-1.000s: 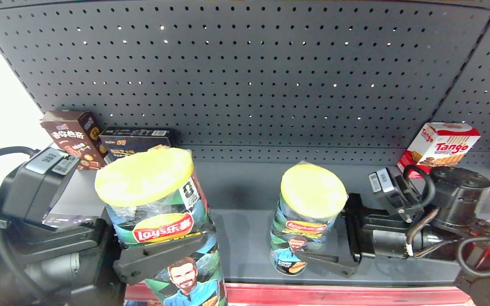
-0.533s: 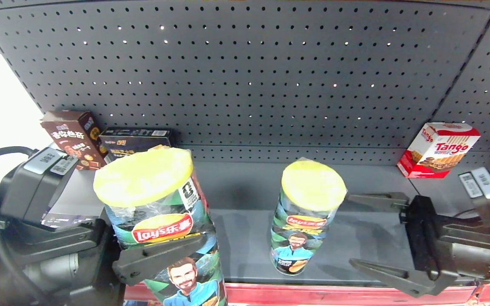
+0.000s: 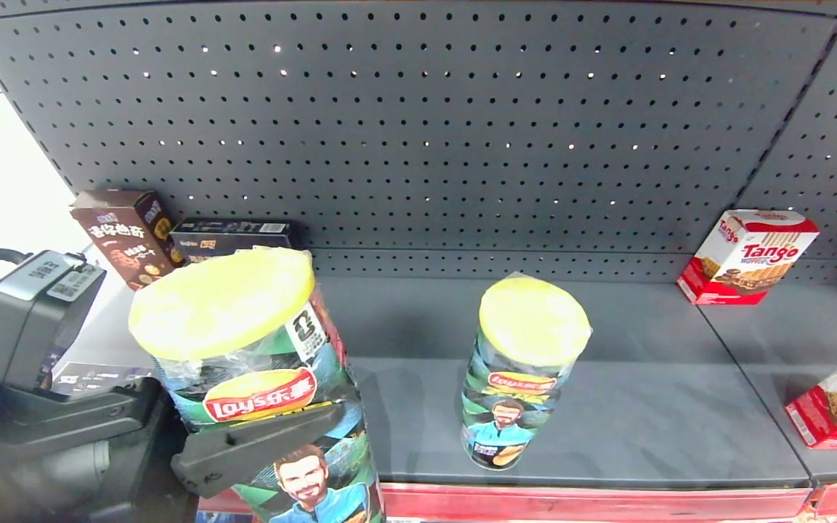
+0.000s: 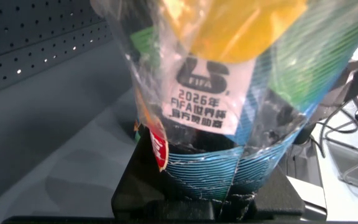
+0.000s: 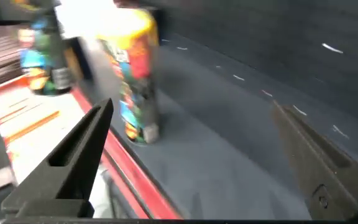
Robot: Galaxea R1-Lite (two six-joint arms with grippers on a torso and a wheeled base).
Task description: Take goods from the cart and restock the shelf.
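The grey shelf (image 3: 644,407) spans my view, with a pegboard (image 3: 418,131) behind it. My left gripper (image 3: 280,425) is clamped around a yellow-lidded can (image 3: 244,349), upright at the shelf's front left. A second can (image 3: 516,378) stands mid-shelf near the front edge. My right gripper (image 5: 191,109) is spread wide with nothing between its fingers. A wafer box (image 3: 749,254) sits back right and a brown box (image 3: 124,232) back left.
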